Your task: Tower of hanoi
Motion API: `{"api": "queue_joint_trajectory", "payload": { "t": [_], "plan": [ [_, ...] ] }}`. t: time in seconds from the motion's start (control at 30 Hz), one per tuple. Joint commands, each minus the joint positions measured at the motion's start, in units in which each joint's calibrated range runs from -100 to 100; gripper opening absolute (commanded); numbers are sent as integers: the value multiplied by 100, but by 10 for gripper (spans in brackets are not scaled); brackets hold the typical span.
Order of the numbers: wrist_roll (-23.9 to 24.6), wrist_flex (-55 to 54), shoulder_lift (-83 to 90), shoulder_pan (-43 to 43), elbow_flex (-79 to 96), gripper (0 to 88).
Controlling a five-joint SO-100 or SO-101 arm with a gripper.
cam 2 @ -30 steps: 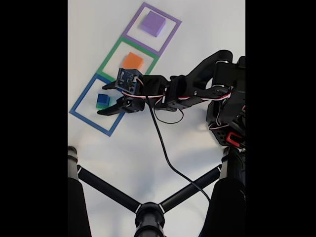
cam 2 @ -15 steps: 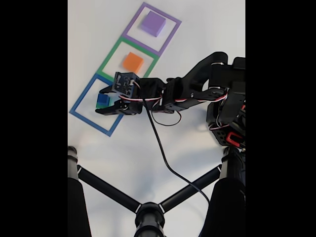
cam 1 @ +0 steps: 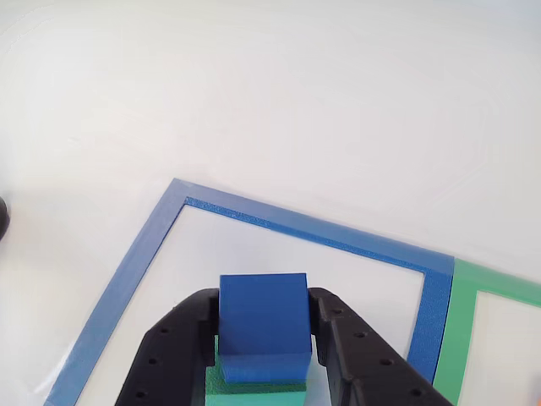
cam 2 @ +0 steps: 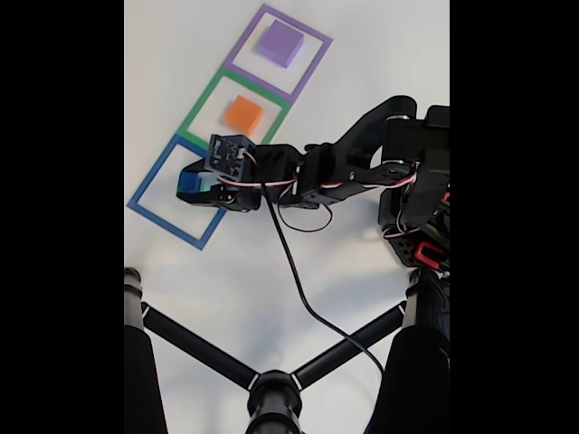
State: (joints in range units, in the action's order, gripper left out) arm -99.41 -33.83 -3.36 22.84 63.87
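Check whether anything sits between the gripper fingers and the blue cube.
Nothing visible does. The gripper fingers flank the blue cube on both sides, right against its faces. The cube sits on a green block inside the blue square.

Black arm [cam 2: 353, 163], red-white wires, black cable [cam 2: 298, 280] (trailing), studded end effector [cam 1: 264, 338]

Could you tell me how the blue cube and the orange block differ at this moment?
The blue cube sits inside the blue outlined square, while the orange block sits inside the green outlined square.
The blue cube rests on a green block; the orange block lies directly on the table.
The gripper has a finger on each side of the blue cube; the orange block stands free.
Both are solid-coloured blocks.
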Motion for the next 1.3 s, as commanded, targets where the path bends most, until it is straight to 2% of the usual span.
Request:
{"api": "queue_joint_trajectory", "payload": {
  "t": [0.0,0.2,0.37,0.57,0.73,0.97,1.13,1.27],
  "plan": [
    [-59,69,47,76,-267,32],
    [-59,223,176,46,-331,17],
    [-59,1105,793,-31,-603,14],
    [-59,3331,2171,-336,-1067,11],
    [-59,5662,3204,-747,-1776,11],
    [-59,8956,3886,-1159,-3775,11],
    [860,10737,4022,-1281,-5419,13],
    [1283,11781,4006,-1472,-6546,12]
  ]
}}
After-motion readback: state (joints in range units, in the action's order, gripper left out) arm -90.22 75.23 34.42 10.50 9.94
